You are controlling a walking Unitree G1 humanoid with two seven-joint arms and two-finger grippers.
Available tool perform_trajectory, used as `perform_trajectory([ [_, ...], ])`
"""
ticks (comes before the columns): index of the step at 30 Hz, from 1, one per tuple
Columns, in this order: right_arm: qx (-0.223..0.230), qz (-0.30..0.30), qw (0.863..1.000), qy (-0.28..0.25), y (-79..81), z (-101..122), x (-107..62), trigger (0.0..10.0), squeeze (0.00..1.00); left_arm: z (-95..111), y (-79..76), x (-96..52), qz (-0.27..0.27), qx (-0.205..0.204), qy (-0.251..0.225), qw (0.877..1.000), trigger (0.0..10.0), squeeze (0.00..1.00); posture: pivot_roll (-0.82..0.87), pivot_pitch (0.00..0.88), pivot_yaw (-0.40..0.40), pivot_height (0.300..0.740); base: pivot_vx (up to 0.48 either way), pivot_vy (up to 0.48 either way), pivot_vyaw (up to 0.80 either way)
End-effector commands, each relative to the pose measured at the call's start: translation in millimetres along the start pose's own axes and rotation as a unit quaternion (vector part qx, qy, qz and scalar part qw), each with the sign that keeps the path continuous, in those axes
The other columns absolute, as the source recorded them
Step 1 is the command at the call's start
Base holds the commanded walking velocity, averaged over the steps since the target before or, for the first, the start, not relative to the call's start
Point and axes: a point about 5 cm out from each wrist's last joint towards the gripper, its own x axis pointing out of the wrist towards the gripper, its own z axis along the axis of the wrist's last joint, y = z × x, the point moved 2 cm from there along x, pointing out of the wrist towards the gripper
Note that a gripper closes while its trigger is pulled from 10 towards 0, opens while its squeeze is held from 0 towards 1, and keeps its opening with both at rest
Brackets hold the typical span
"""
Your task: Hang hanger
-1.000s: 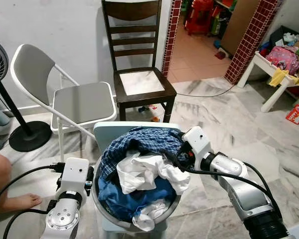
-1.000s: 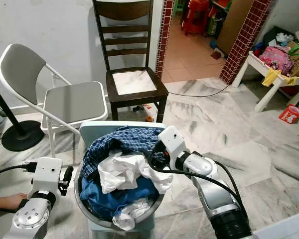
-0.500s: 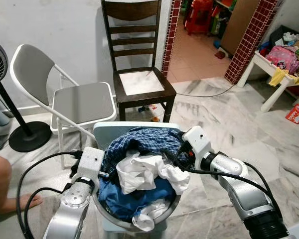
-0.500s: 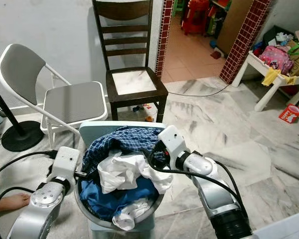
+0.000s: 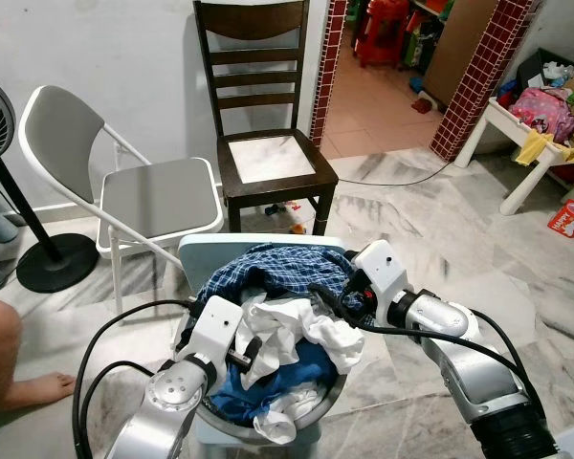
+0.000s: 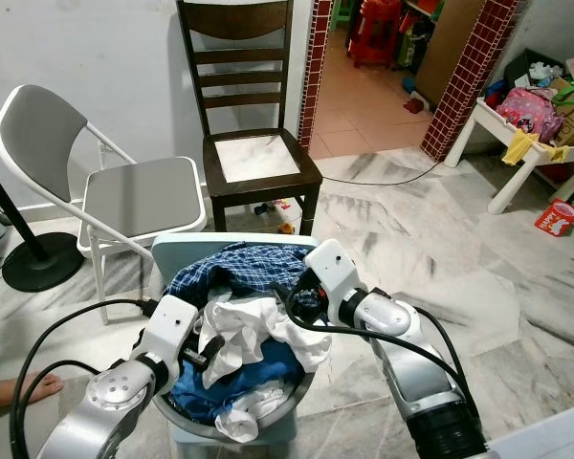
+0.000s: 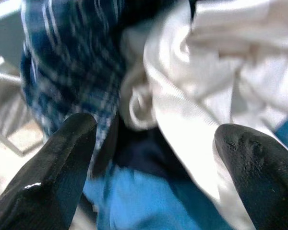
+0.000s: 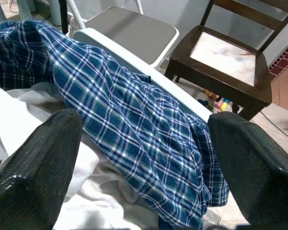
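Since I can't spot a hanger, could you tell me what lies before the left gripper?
Clothes: the left gripper, open, faces a white garment and plaid shirt heaped in the basin. No hanger can be made out.

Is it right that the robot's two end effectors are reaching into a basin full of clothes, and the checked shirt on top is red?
Not quite: the checked shirt is blue and white, not red, as the right wrist view shows plainly. The rest holds: the left end effector and the right end effector are both at the clothes piled in the basin.
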Motion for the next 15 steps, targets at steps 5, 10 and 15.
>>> perform_trajectory([
  [5, -0.006, -0.002, 1.000, -0.001, -2.7, 1.4, -0.6, 10.0, 0.00, -16.3, 4.3, -12.3, 0.017, -0.010, 0.032, 0.999, 10.0, 0.00, -0.01, 0.077, -0.062, 0.740, 0.000, 0.000, 0.00],
  [10, -0.006, 0.000, 1.000, -0.002, -2.5, 1.5, 0.4, 10.0, 0.00, -19.9, 10.2, -14.5, 0.038, -0.022, 0.032, 0.999, 10.0, 0.00, -0.01, 0.075, -0.063, 0.740, 0.000, 0.000, 0.00],
  [15, -0.005, -0.002, 1.000, -0.001, -3.0, 0.4, 0.6, 10.0, 0.00, -14.1, 27.6, -17.9, 0.103, -0.016, 0.014, 0.994, 10.0, 0.00, 0.00, 0.077, -0.063, 0.740, 0.000, 0.000, 0.00],
])
